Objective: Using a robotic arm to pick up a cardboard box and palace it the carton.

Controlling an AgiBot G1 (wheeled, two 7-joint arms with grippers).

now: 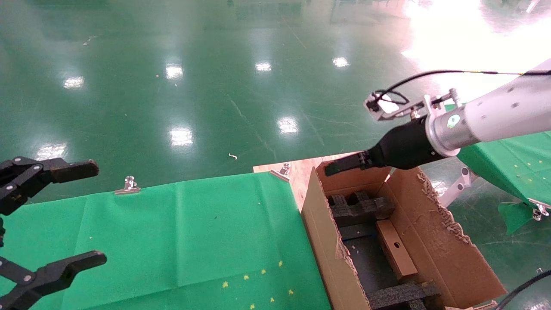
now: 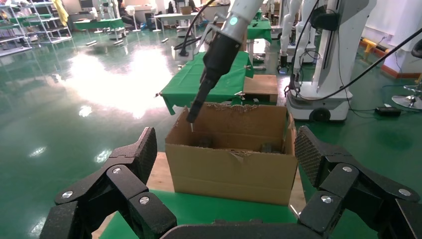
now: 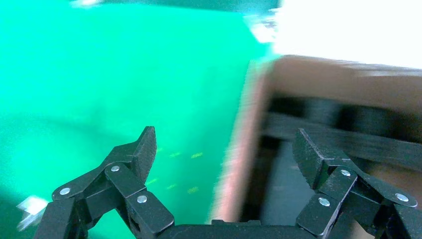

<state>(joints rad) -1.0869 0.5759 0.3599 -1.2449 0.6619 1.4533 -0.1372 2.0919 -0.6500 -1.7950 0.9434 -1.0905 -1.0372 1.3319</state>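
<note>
The carton [image 1: 320,232] stands open at the right end of the green table, with black foam inserts [image 1: 359,209] inside. The small cardboard box [image 1: 396,252], with a round hole in its face, lies inside the carton beside the right wall. The robotic arm comes in from the right; its right gripper [image 1: 340,165] hangs above the carton's far rim, open and empty. In the right wrist view the right gripper [image 3: 225,144] is spread above the carton's wall [image 3: 244,164]. My left gripper [image 1: 100,212] is open and empty over the table's left part, facing the carton [image 2: 229,169].
A green cloth [image 1: 193,232] covers the table, held by binder clips [image 1: 128,185] at its far edge. A bare wooden board [image 1: 301,172] shows behind the carton. Another green-covered table [image 1: 516,159] stands at the right. Shiny green floor lies beyond.
</note>
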